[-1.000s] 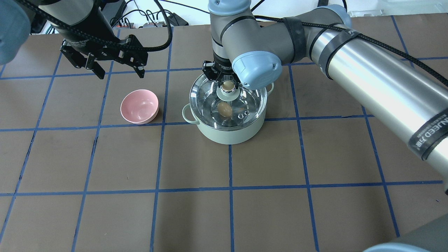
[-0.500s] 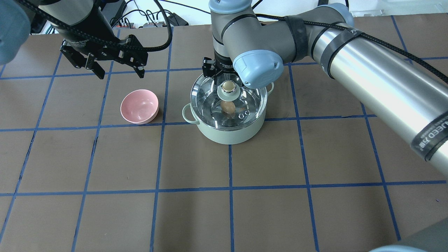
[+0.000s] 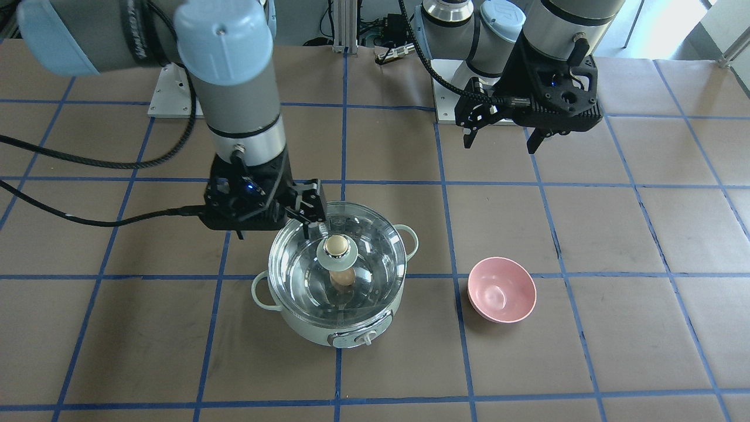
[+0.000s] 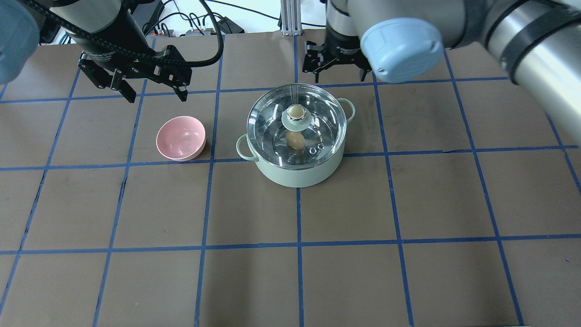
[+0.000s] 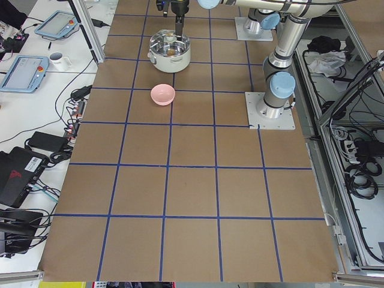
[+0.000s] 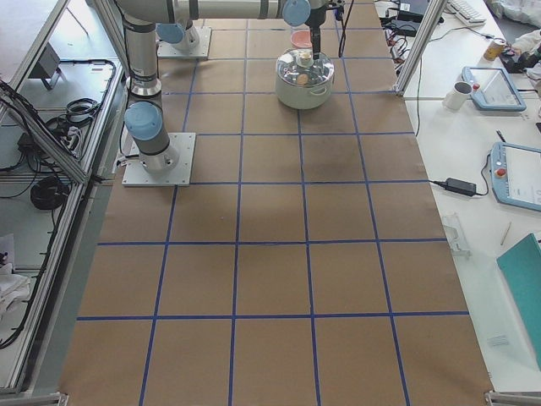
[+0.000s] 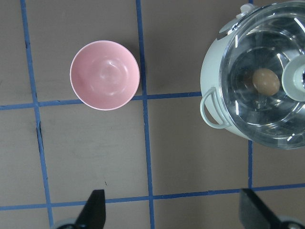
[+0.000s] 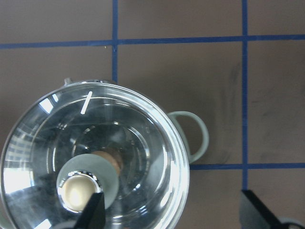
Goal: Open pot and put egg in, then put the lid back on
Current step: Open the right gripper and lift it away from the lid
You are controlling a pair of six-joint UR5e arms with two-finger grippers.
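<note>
The mint-green pot (image 4: 295, 175) stands mid-table with the clear glass lid (image 4: 271, 121) seated on it, beige knob (image 4: 296, 111) on top. The tan egg (image 4: 295, 141) lies inside on the steel bottom and shows through the glass; it also shows in the left wrist view (image 7: 266, 81). My right gripper (image 4: 338, 72) is open and empty, hovering behind and to the right of the pot, apart from the knob (image 8: 78, 191). My left gripper (image 4: 154, 94) is open and empty, hovering behind the pink bowl.
An empty pink bowl (image 4: 180, 138) sits left of the pot, but right of it in the front view (image 3: 501, 289). Blue tape lines grid the brown table. Cables and a power strip (image 4: 199, 27) lie along the far edge.
My right gripper has left the lid's knob, risen and pulled back to the right behind the pot. The lid has settled on the pot. The left arm has not moved.
</note>
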